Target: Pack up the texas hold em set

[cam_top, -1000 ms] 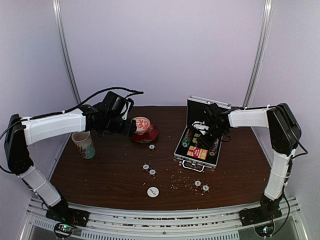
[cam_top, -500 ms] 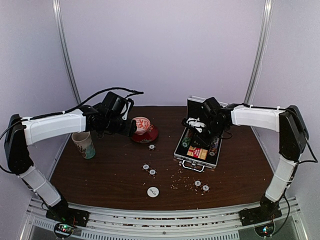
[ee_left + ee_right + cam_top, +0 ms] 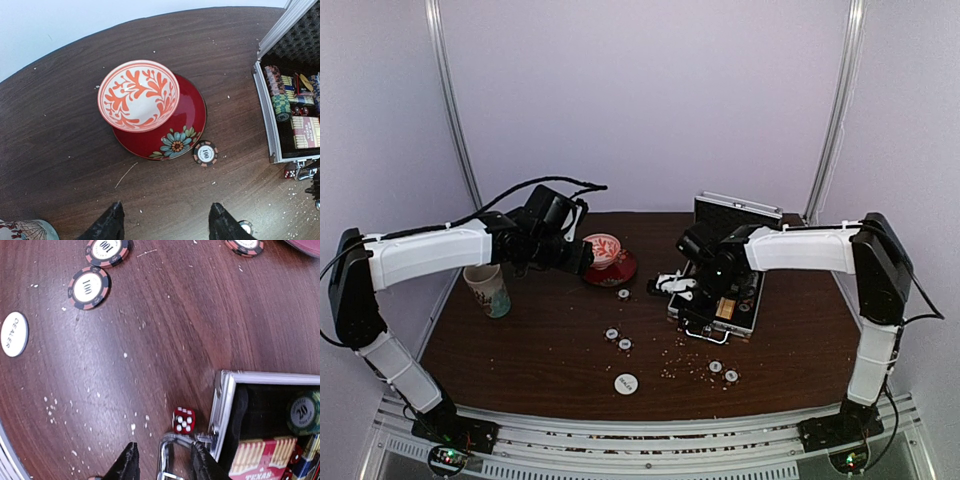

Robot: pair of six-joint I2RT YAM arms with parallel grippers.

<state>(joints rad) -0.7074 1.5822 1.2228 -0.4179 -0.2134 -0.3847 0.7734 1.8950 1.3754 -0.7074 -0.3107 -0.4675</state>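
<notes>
Silver briefcase (image 3: pixel 740 212) lies open on the right side of the bench (image 3: pixel 540 340), a red die (image 3: pixel 183 420) just beside its near corner. Right claw (image 3: pixel 164 450), narrowly parted and empty, hovers over the handle (image 3: pixel 161 460). It would do best to centre on the die, clear of the handle, and close gently. Left claw (image 3: pixel 166 207) hangs wide, empty.

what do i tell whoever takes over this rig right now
Left hand: open, empty, near the bowl.
Right hand: partly open, empty, above the case's handle.
Done: card box and some chips sit in the open case.
To do: five loose chips, the dealer disc and a red die are on the table; then shut the lid.
</notes>
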